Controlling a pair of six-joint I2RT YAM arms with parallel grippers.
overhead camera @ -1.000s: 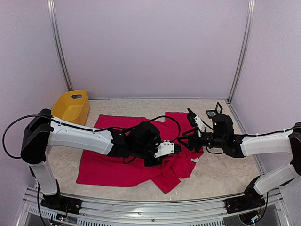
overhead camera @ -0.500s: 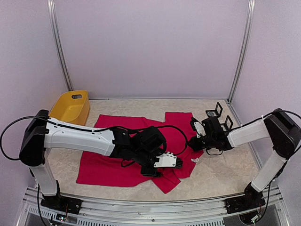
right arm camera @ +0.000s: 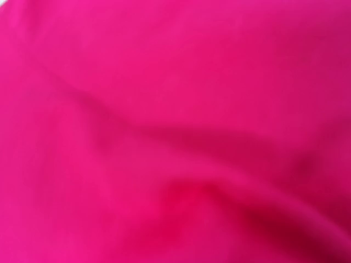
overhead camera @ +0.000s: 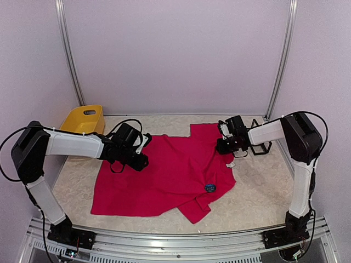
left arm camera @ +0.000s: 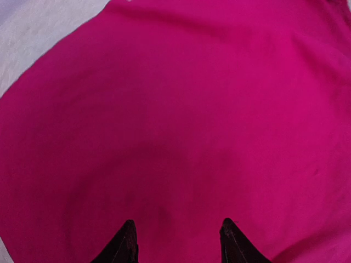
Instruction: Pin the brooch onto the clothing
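One brooch (overhead camera: 209, 187) on clothing (overhead camera: 170, 175), nearer right tool (overhead camera: 221, 146)

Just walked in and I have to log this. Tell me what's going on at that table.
A crimson T-shirt lies spread on the table, with a claw at each side. A small dark brooch sits on the fabric near its front right; whether it is fastened cannot be told. The left claw hangs open over the shirt's left side, empty. The right claw is at the upper right edge, its grip hidden by fabric.
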